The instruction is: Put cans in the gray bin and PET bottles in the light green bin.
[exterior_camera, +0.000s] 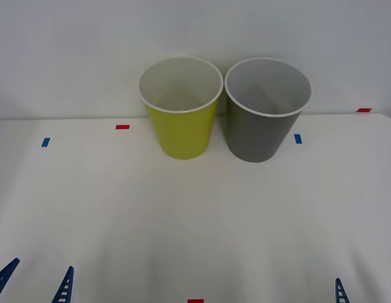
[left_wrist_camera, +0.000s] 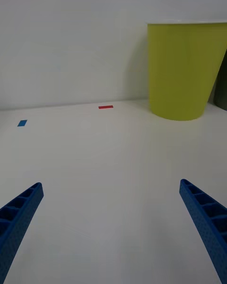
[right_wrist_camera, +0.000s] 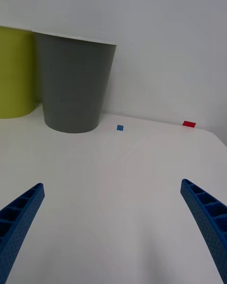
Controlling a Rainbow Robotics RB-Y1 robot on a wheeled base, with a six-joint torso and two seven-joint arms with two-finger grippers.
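the left end effector (exterior_camera: 35,282) is held low at the table's (exterior_camera: 195,214) near edge, fingers apart; further along, the light green bin (exterior_camera: 181,129) touches the gray bin (exterior_camera: 258,136), both judged light, stiff, best taken by the rim; the right end effector (right_wrist_camera: 113,227) is spread wide.

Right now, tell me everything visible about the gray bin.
The tall, round, tapered dark gray plastic bin has a white rim and a pale inside where nothing shows. It stands upright at the far edge of the white table, by the wall, just right of the yellow-green plastic bin.
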